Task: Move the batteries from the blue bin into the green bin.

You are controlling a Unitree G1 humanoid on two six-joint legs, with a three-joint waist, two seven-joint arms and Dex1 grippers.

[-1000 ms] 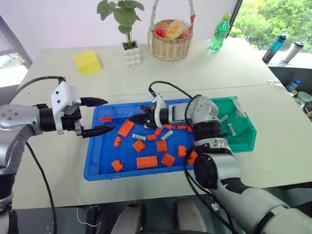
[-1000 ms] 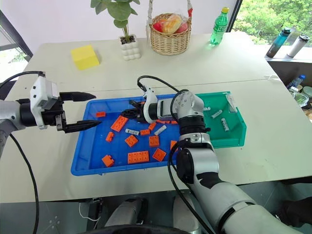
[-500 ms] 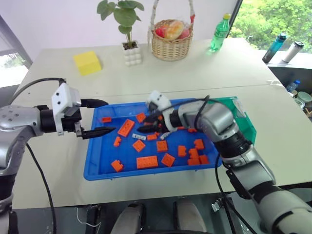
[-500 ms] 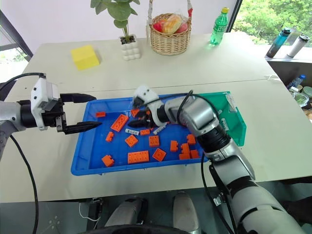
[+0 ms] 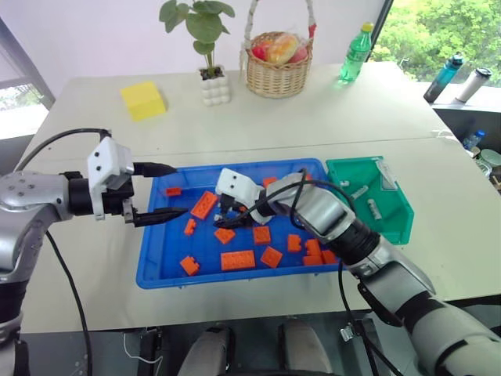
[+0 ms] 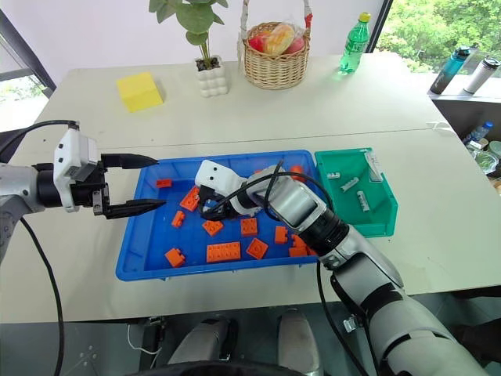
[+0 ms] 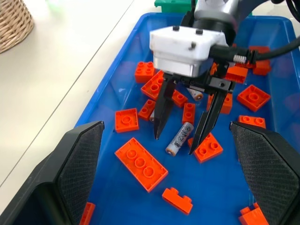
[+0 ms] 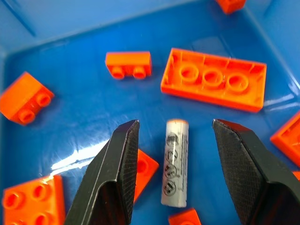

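The blue bin (image 5: 149, 262) sits in the middle of the table, strewn with orange bricks. One of the batteries (image 8: 174, 161) lies flat on its floor near the middle. My right gripper (image 7: 174, 143) points down over it, open, one finger on each side and not touching it. A second battery (image 7: 195, 95) lies just behind that gripper. The green bin (image 5: 398, 229) stands against the blue bin's right end with three batteries (image 5: 373, 208) inside. My left gripper (image 5: 181, 189) hovers open and empty over the blue bin's left rim.
Orange bricks (image 5: 236, 260) lie close around the straddled battery, one long brick (image 8: 213, 79) just beyond it. At the back of the table stand a yellow block (image 5: 142, 99), a potted plant (image 5: 211, 78), a fruit basket (image 5: 279, 63) and a green bottle (image 5: 354, 53).
My right arm swung around and its gripper rolled over, opened and sank over the battery. The left arm has stayed put.
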